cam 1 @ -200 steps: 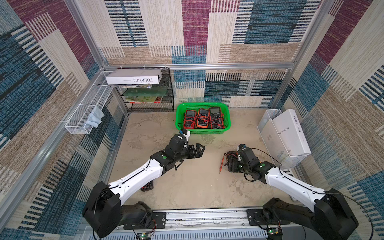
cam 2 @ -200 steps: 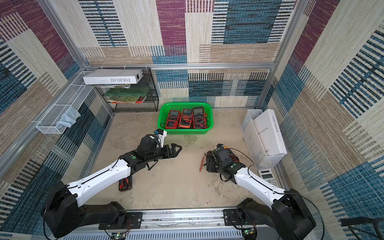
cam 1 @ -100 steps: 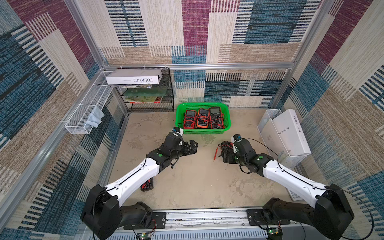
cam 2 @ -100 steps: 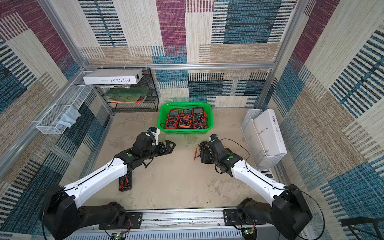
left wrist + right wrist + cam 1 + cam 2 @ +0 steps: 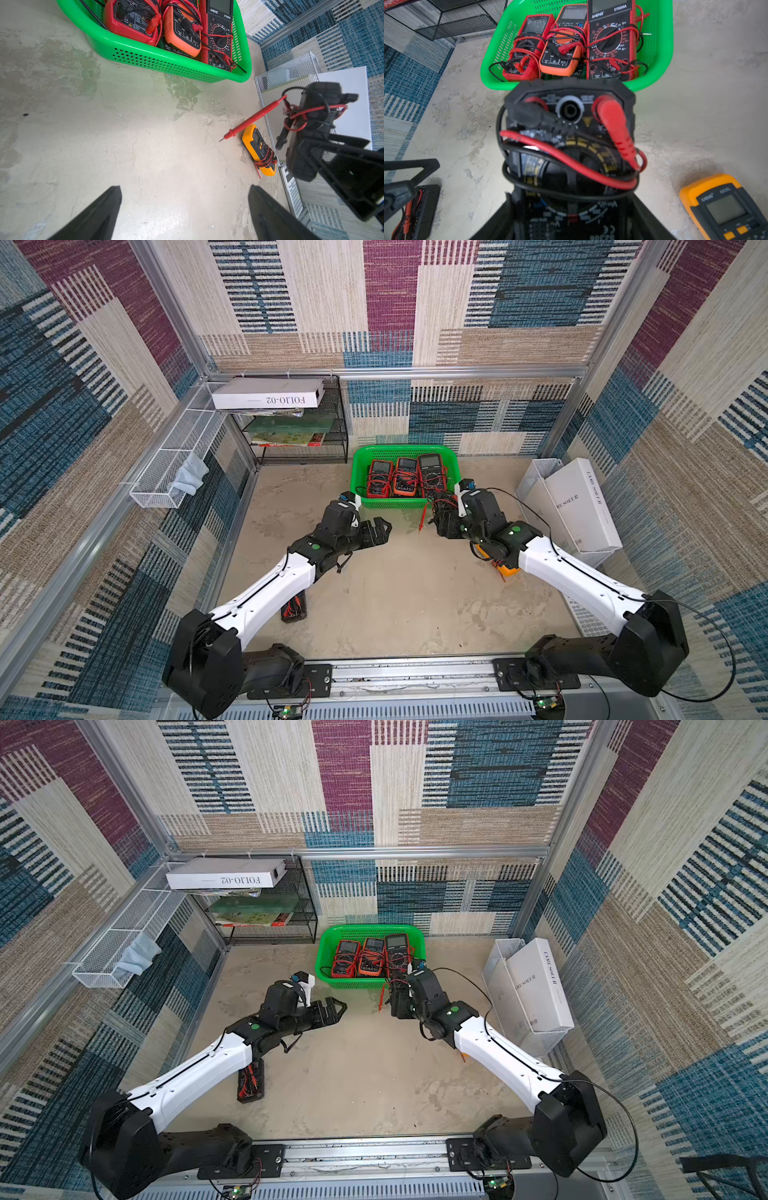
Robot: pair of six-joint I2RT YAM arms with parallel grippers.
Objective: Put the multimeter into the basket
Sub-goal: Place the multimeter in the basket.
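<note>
Bright green perforated plastic basket (image 5: 390, 502) sits at the back of the table, already holding three multimeters.

Step in hand, as judged: carry. Right gripper (image 5: 446, 524) is clamped on the black multimeter (image 5: 571, 128) wound in red and black leads, held just short of the basket's near rim. Left gripper (image 5: 374, 531) gapes wide and empty.

Next: clear the rim, lower, release. The dangling red probe (image 5: 253, 118) may snag.
</note>
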